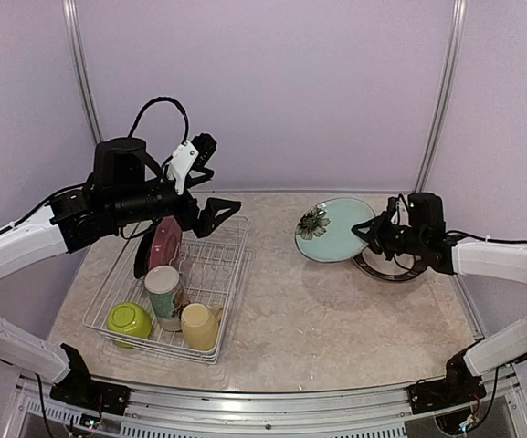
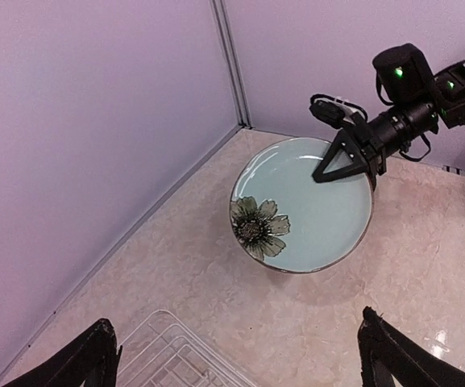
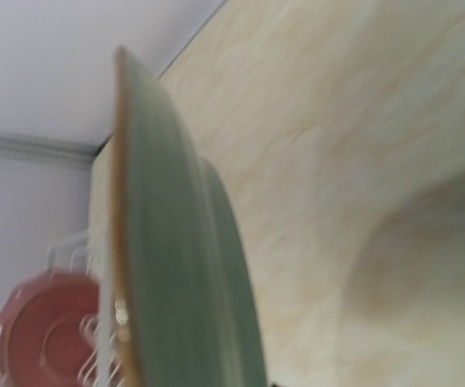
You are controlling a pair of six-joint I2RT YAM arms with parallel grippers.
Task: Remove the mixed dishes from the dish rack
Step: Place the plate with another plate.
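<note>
Flower (image 2: 256,228) on green plate (image 2: 321,214) (left-wrist view)

Dish rack (image 1: 217,265), white wire, centre-left. Dark red plate (image 1: 164,242) upright at far end. Lime-green bowl (image 1: 129,321), floral mug (image 1: 163,292) and yellow mug (image 1: 199,326) at near end. Green plate (image 1: 336,233), flower-printed, tilted, centre-right.

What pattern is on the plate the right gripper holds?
Plate: pale aqua, one dark flower; left wrist view.
</note>
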